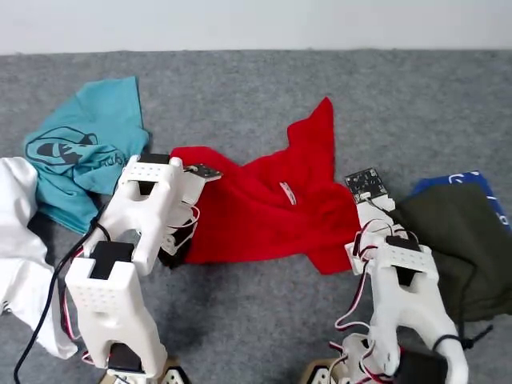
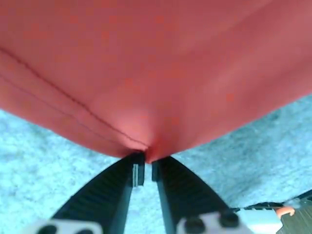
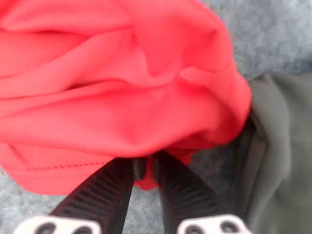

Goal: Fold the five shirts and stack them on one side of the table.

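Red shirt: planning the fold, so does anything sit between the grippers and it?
Nothing visible does. The left gripper and right gripper are each shut on an edge of the red shirt.

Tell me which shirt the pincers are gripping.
The red fabric shirt in the middle: left pincer and right pincer both pinch its edges.

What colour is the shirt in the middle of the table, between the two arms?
The shirt is red. The high view shows it best.

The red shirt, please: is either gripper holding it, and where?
Both hold the red shirt: the left gripper pinches a hemmed edge, the right gripper the edge beside the dark shirt.
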Robot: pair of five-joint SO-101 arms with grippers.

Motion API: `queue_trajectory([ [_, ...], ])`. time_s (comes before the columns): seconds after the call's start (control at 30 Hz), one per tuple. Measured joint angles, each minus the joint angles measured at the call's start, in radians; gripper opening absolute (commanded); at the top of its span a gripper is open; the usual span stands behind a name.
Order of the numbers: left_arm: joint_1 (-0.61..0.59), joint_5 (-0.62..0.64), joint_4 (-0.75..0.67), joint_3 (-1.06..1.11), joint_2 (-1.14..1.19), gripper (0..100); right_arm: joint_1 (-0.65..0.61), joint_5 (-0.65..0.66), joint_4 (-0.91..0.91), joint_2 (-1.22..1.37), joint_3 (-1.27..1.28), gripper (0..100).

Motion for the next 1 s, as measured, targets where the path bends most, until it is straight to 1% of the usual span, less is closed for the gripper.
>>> queue_trajectory([
  [0.17,0.0,0.0,0.014,-0.011,0.0,1,0.0,-0.002,0.095,-0.103,0.002,1.0],
  [0.27,0.0,0.0,0.068,-0.052,0.015,1,0.0,0.0,0.183,-0.224,0.0,1.0],
  [0.37,-0.002,0.003,0.146,-0.118,0.021,1,0.0,0.002,0.298,-0.373,-0.054,1.0],
  [0.5,-0.002,0.063,0.173,-0.189,0.005,1,-0.008,0.002,0.419,-0.551,-0.138,1.0],
  [0.63,0.023,0.08,0.173,-0.184,-0.109,1,-0.008,0.002,0.483,-0.626,-0.189,1.0],
  [0.77,0.055,0.08,0.173,-0.146,-0.275,1,-0.008,0.002,0.497,-0.663,-0.213,1.0],
  [0.9,0.057,0.083,0.178,-0.121,-0.462,1,-0.008,-0.002,0.497,-0.71,-0.281,1.0],
  [1.0,0.052,0.078,0.184,-0.109,-0.595,1,-0.008,-0.046,0.497,-0.743,-0.37,1.0],
])
